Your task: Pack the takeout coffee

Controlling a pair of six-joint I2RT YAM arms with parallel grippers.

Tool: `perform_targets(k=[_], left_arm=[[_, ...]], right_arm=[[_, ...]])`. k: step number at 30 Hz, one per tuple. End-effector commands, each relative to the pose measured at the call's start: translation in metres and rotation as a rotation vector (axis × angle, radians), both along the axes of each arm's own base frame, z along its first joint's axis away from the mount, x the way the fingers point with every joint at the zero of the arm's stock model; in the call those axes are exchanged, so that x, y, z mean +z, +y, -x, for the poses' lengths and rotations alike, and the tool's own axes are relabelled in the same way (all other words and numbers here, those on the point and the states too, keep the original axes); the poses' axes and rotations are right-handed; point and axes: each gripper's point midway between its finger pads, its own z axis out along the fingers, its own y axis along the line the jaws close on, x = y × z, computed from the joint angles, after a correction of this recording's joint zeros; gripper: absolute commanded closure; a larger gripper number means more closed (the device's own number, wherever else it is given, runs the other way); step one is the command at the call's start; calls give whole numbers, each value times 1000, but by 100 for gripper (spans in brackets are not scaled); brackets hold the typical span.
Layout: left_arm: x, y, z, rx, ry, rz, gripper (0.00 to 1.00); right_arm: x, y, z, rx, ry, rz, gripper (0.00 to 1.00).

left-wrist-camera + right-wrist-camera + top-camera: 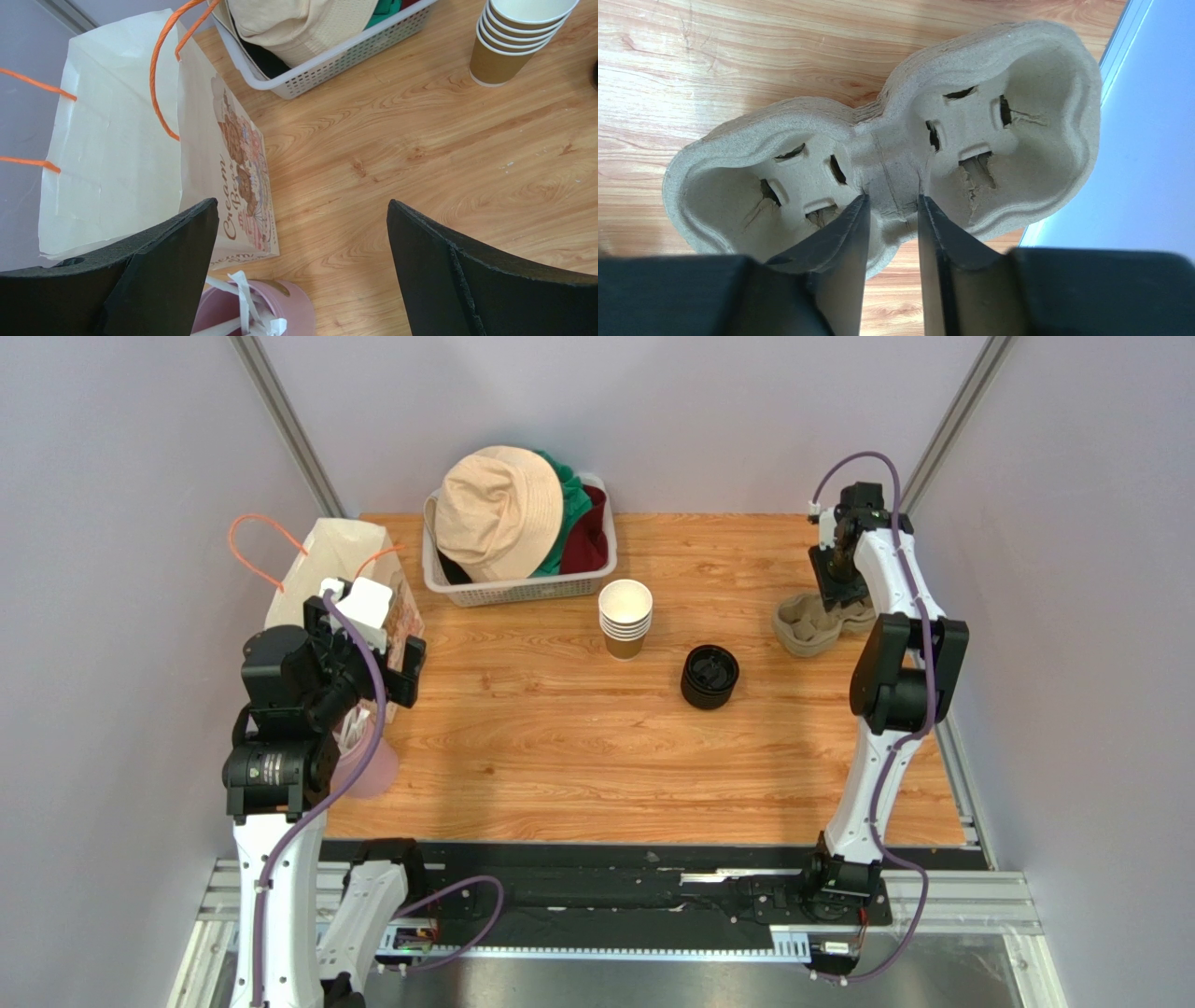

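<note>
Ok so, starting nearest the arm bases: the left gripper (298,210) hangs over the wooden table (561,756) at the left side of the top view. Its jaws are spread as wide as they go and there's nothing in them. At the bottom edge of its wrist view there's a tall pink cup (281,308) with white straws (242,297) poking out. Just beside that stands a white paper bag with orange cord handles (119,140), mouth open, filling the left half of that frame.

A bit further in, around the centre of the top view, a short stack of round black plastic lids (710,676) sits on the wood. Just up-left of it, near but not touching, is the stack of kraft-brown paper cups (624,616), white rims and insides, upright, open tops. So the coffee cups are mid-table, well apart from both grippers.

In the upper right of the top view, the right gripper (889,203) is over a grey-brown moulded pulp two-cup carrier (1018,105). Its jaws are narrowed to a slim gap, still closing above the ridge between the two wells, so it isn't pinching the carrier. The carrier lies flat by the table's right edge. Its rim looks layered, maybe several nested, can't tell.

At the far edge, upper middle, there's a white plastic basket (477,588) with a beige bucket hat (498,504) on top of green and dark red fabric.
</note>
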Motion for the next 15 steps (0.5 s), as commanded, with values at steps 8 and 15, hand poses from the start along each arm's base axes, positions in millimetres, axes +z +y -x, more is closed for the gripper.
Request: perform_targets(k=[8, 15], left_arm=[[6, 0, -4, 0, -28, 5, 1], [5, 0, -4, -2, -26, 5, 1]], right_arm=[[1, 3, -3, 23, -14, -17, 86], [14, 6, -4, 28, -43, -28, 90]])
